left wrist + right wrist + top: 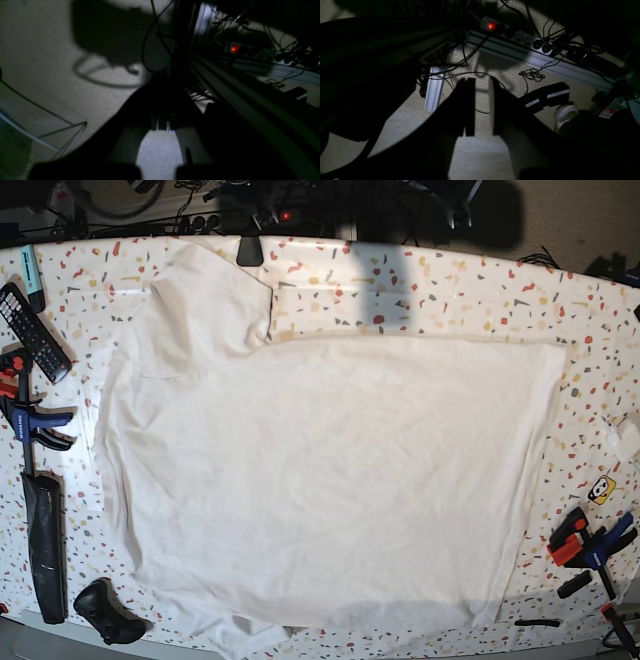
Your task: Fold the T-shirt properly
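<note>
**Op:** Fingers first, what have you got?

**Obs:** Your right gripper [481, 107] has its two dark fingers parted by a narrow gap, nothing between them. It hangs off the table, looking down at carpet, a power strip [517, 35] with a red light, and cables. Your left gripper [160, 140] is mostly shadow; a pale gap shows between the fingers, so it looks parted and empty too.

**Op:** And the T-shirt?

**Obs:** The T-shirt [320, 480] lies spread flat on the speckled tabletop [480, 290], long axis running left to right in the base view, one sleeve up at top left. Neither arm shows over it, but the right one is nearer.

**Op:** Anything in the way?

**Obs:** Clamps [590, 545] sit by the right edge, a remote control [32, 320] and another clamp [25, 415] on the left, all off the cloth.
</note>
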Available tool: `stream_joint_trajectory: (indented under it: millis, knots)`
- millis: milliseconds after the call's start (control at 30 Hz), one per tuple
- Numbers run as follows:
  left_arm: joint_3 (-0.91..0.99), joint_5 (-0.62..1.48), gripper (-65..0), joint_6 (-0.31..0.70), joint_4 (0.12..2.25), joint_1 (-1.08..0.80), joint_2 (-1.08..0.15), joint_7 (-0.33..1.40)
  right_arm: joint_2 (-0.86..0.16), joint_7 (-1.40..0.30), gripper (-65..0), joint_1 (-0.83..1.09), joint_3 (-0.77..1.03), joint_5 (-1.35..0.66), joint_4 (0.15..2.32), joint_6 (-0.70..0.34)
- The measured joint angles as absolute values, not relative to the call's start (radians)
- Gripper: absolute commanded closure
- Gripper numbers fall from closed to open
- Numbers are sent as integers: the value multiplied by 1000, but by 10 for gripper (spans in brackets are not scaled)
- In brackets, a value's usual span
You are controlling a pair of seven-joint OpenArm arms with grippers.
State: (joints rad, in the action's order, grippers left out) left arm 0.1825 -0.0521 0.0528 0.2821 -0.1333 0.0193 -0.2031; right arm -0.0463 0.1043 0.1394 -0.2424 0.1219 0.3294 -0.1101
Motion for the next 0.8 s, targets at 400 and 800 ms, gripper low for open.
stream_joint_trajectory:
  millis: [400,800]
  knots:
    - [183,-52,0,53,284,-155,20,-238,-44,105,-93,139,-242,122,330,-110]
    - [183,-52,0,55,285,-175,17,-255,-59,2,-93,143,-243,122,332,-110]
